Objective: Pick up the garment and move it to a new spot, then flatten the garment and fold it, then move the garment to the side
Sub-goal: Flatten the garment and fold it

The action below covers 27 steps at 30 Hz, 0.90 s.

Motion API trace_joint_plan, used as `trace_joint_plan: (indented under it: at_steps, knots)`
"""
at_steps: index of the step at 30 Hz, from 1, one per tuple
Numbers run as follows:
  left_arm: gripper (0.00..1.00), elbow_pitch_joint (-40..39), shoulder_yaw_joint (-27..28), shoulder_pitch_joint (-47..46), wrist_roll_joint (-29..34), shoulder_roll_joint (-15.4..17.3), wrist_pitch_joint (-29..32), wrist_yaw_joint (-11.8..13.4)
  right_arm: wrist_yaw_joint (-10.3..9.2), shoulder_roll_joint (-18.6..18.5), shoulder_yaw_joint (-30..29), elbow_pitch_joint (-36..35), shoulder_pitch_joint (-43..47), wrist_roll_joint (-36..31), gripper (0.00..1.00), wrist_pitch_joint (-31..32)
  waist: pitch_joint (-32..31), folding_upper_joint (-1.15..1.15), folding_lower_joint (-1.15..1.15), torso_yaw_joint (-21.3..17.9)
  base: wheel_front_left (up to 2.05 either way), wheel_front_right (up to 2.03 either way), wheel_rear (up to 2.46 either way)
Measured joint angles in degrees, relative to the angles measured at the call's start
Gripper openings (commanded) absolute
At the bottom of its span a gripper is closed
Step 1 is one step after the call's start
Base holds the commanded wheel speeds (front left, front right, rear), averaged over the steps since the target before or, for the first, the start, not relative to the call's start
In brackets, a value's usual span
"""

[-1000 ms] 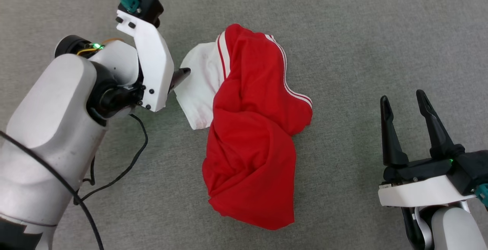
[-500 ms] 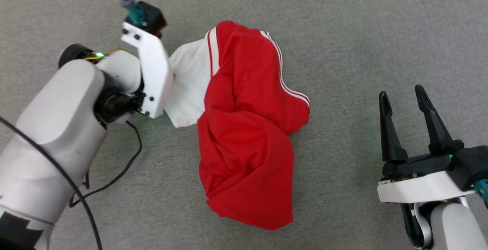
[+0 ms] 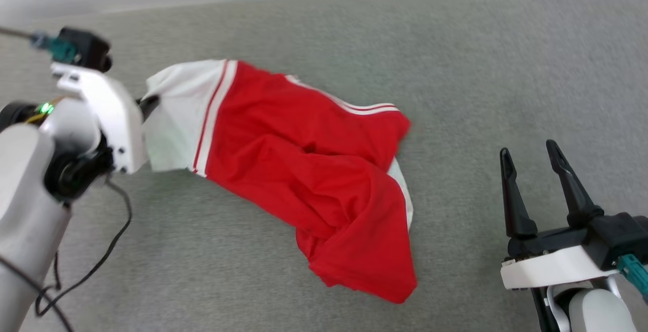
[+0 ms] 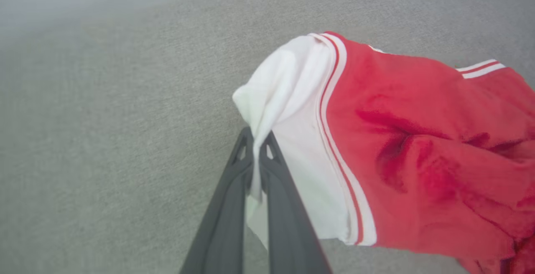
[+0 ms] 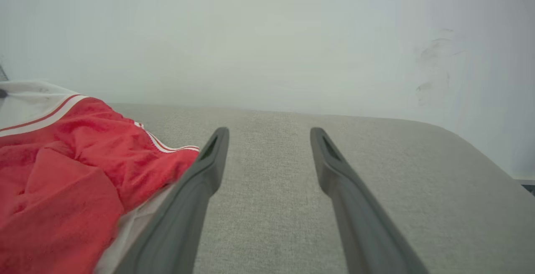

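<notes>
Grey table [image 3: 455, 69] carried crumpled red T-shirt [image 3: 304, 170] mid-surface. Cloth judged soft, light, limp; hem or sleeve edge best hold. My left end effector [image 4: 256, 148] clamped tight on white sleeve [image 3: 177, 119] edge. My right end effector [image 3: 529, 149] gaped wide, empty.

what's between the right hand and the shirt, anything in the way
Nothing visible. Bare grey surface lies between the open right hand and the garment's nearest edge. The left hand is shut on the white sleeve, at the garment's far end.
</notes>
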Motion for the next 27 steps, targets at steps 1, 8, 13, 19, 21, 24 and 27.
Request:
trace_joint_plan:
  at_steps: [1,8,13,19,21,24,27]
  knots:
    - [0.0,-0.4,0.4,1.3,-0.1,0.7,-0.8,0.2,0.0,0.0,-0.1,0.0,0.2,-0.2,1.0,0.0,-0.6,0.0,0.0,0.6,0.0,0.0,0.0]
    - [0.0,-4.3,2.7,13.0,-2.8,3.3,-5.6,2.8,0.0,0.0,0.0,0.8,2.0,-0.6,1.0,0.0,-4.1,0.0,-0.01,4.2,0.0,0.0,0.0]
    - [1.0,-8.0,1.4,20.5,-3.1,2.6,-8.1,4.3,0.0,0.0,0.2,1.4,2.8,-0.9,1.0,0.0,-6.1,0.0,-0.01,5.8,0.0,0.0,0.0]
    - [1.0,-11.2,3.0,23.1,2.0,0.7,-22.6,6.0,0.0,0.0,0.0,1.7,3.4,-1.4,1.0,0.0,-8.3,0.0,-0.01,6.9,0.0,0.0,0.0]
    - [1.0,-12.8,4.0,24.5,5.8,0.2,-31.9,7.3,0.0,0.0,-0.6,1.6,3.8,-1.6,1.0,0.0,-9.4,0.0,-0.01,7.2,0.0,0.0,0.0]
    - [1.0,-15.0,5.4,27.4,9.1,-1.1,-40.3,10.8,0.0,0.0,-1.0,1.4,4.3,-1.6,1.0,0.0,-10.4,0.0,-0.01,7.3,0.0,0.0,0.0]
    - [1.0,-18.5,7.4,32.1,13.4,-2.7,-42.9,15.4,0.0,0.0,-1.4,1.2,4.7,-1.7,1.0,0.0,-11.2,0.0,-0.01,7.4,0.0,0.0,0.0]
